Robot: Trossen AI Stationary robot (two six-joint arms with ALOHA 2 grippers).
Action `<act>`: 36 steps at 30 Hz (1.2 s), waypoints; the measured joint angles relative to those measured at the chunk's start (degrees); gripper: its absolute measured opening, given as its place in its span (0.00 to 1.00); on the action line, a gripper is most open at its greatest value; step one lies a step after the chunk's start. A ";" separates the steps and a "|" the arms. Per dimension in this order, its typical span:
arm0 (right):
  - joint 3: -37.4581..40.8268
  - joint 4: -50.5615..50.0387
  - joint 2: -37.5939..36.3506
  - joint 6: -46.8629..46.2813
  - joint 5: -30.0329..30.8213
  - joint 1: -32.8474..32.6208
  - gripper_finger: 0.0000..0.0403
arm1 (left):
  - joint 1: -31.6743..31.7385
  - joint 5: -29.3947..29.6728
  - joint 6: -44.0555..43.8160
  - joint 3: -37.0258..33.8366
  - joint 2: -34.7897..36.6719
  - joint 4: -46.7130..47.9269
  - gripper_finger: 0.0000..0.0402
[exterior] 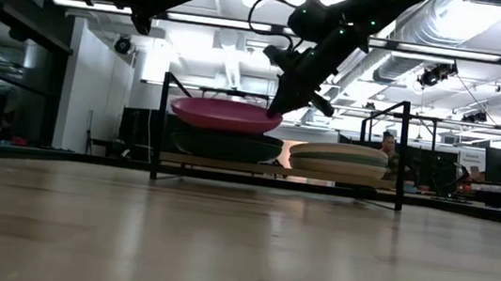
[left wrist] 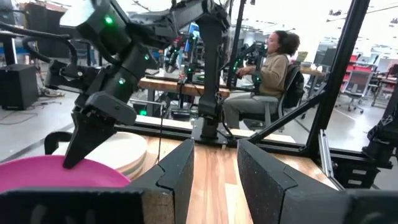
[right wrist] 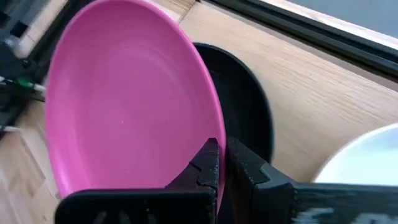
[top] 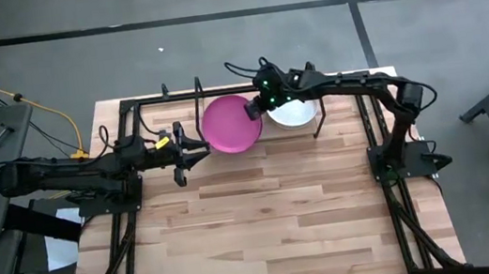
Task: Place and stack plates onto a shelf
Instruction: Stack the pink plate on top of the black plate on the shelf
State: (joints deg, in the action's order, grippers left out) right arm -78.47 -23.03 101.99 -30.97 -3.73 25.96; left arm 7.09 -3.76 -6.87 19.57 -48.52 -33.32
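The magenta plate [top: 229,125] [right wrist: 130,93] hangs level just over a stack of dark plates [exterior: 226,144] on the left half of the shelf [exterior: 275,170]. A black plate [right wrist: 245,106] tops that stack. A second stack, with a white plate [top: 294,113] on top, sits on the shelf's right half [exterior: 338,158]. My right gripper [top: 253,109] [right wrist: 221,152] is shut on the magenta plate. My left gripper [top: 180,151] [left wrist: 214,171] is open, raised above the table just left of the shelf, and touches nothing. My right gripper pinches the magenta plate's rim [right wrist: 214,134] on the plate's right side, between its two fingers. The fingers [exterior: 283,102] slant down from above and from the right. The plate stays about level, close over the black plate; whether it touches I cannot tell.
Thin black wire uprights [exterior: 160,121] [exterior: 404,153] stand at the shelf's ends. The black tube frame [top: 127,105] edges the tabletop. Bare wood [top: 274,218] stretches toward the near edge. A seated person [left wrist: 273,68] is in the room beyond the table.
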 joint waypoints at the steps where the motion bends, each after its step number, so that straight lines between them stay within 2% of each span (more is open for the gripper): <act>1: -0.51 -0.86 0.32 0.29 0.00 0.11 0.00 | -0.01 -0.01 -0.02 0.00 -0.01 0.13 0.28; 15: -1.02 -4.16 0.42 4.00 0.20 0.70 0.00 | 0.00 -0.16 -0.39 0.00 0.01 0.00 0.28; 24: -0.97 -1.62 0.42 1.63 4.74 1.24 0.00 | 0.00 0.03 -0.41 0.00 0.01 -0.11 0.28; 36: -0.95 -1.85 0.42 1.45 5.16 1.55 0.01 | 0.00 0.05 -0.42 0.00 0.01 -0.18 0.28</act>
State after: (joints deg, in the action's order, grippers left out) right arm -79.42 -24.88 102.41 -29.52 1.43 27.51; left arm 7.09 -3.70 -7.29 19.57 -48.51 -33.50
